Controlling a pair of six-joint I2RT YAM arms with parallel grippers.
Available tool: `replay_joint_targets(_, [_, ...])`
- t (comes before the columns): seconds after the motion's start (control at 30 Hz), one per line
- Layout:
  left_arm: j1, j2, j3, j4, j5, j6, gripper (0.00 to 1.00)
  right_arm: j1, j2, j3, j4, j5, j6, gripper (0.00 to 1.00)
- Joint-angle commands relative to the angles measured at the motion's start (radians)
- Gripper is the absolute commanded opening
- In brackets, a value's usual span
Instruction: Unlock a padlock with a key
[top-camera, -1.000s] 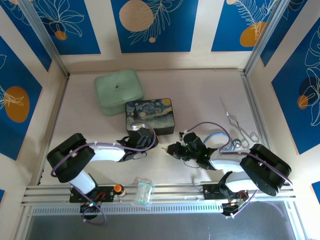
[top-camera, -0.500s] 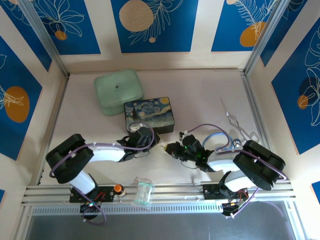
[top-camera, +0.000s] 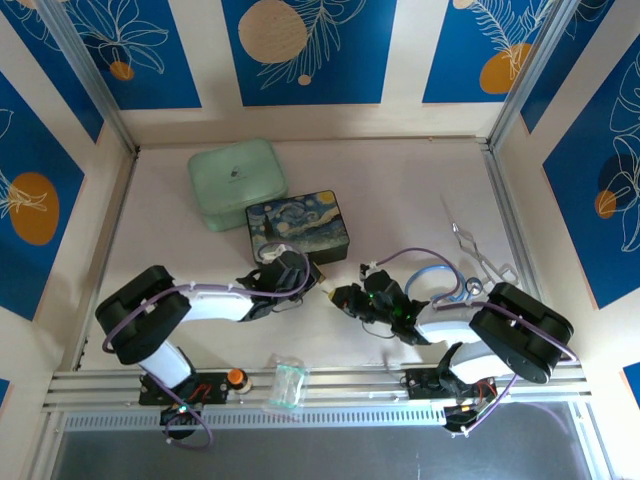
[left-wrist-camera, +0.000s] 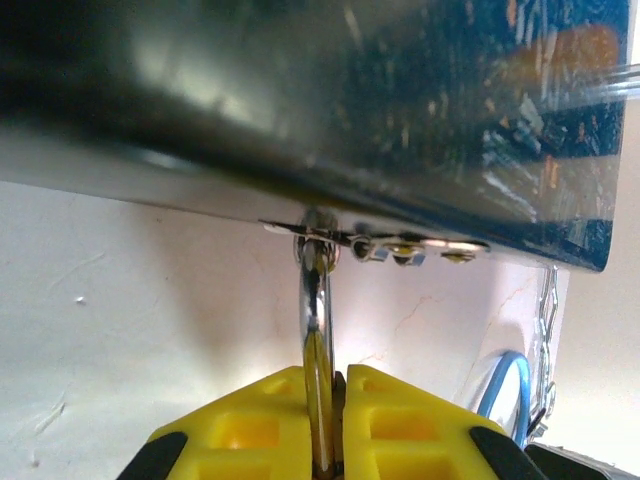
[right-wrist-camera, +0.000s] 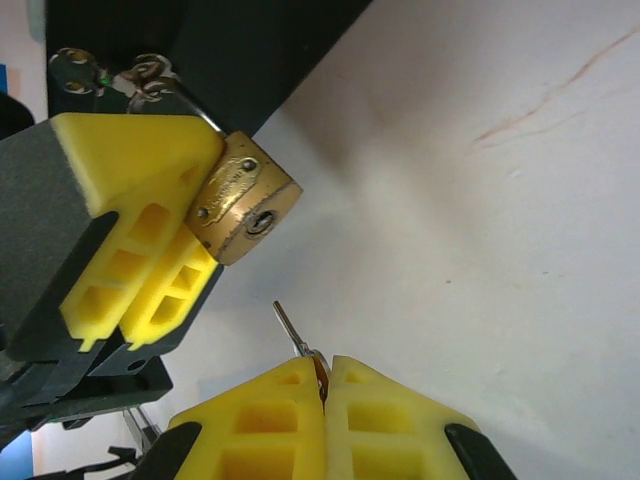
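**Key tip just short of keyhole, both grippers clamped**

Padlock (right-wrist-camera: 243, 208): tiny brass body, pinched at the tips of the L gripper (left-wrist-camera: 334, 385). Its keyhole (right-wrist-camera: 262, 222) faces the R wrist cam. The thin silver shackle (left-wrist-camera: 316, 290) runs from the body up to the clasp (left-wrist-camera: 318, 228) of the painted box (top-camera: 298, 226) and seems hooked thru it. So the lock hangs at the box's front edge, just over the table (top-camera: 400, 190), between the two arms.

Key (right-wrist-camera: 292, 330): slim dull blade, bow clenched in the R gripper (right-wrist-camera: 325, 365), only the blade poking out. The tip points up toward the lock's keyhole face, near but apart. Gap is visible, so not inserted yet.

Handling, my read:
- **Lock:** prob. light, but hard smooth brass w/ rounded edges, so it can twist or slip in the pads if pushed off-axis. Best hold is the body's flat faces, keyhole end left free, approx. as L has it.
- **Shackle:** thin and stiff. It's tethered to the clasp, so a hard push likely shoves the box too.
- **Key:** thin, likely to pivot or bend under side load. Hold the bow, blade free.

Next move needs: blade looks slightly off the keyhole, low/right of it in the R wrist view. It wants a small shift + angle match before pushing in. Blade rotation vs. slot: can't tell.

Further out: mint-green case (top-camera: 237, 182) behind the box, forceps (top-camera: 480, 262) well apart to the R.
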Motion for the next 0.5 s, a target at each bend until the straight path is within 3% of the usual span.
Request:
replay_joint_targets(0.0, [-0.004, 0.056, 0.001, 0.056, 0.000, -0.024, 0.07, -0.011, -0.020, -0.026, -0.025, 0.027, 0.013, 0.00])
replay_joint_targets(0.13, [-0.014, 0.082, -0.008, 0.117, 0.006, -0.054, 0.04, -0.032, -0.033, -0.046, 0.010, 0.013, 0.061, 0.00])
replay_joint_targets(0.3, [-0.021, 0.057, -0.015, 0.134, -0.023, -0.064, 0.01, -0.138, 0.017, -0.100, 0.199, -0.114, 0.179, 0.00])
replay_joint_targets(0.47, [-0.027, 0.044, -0.015, 0.146, -0.018, -0.082, 0.00, -0.183, 0.061, -0.049, 0.260, -0.223, 0.162, 0.00])
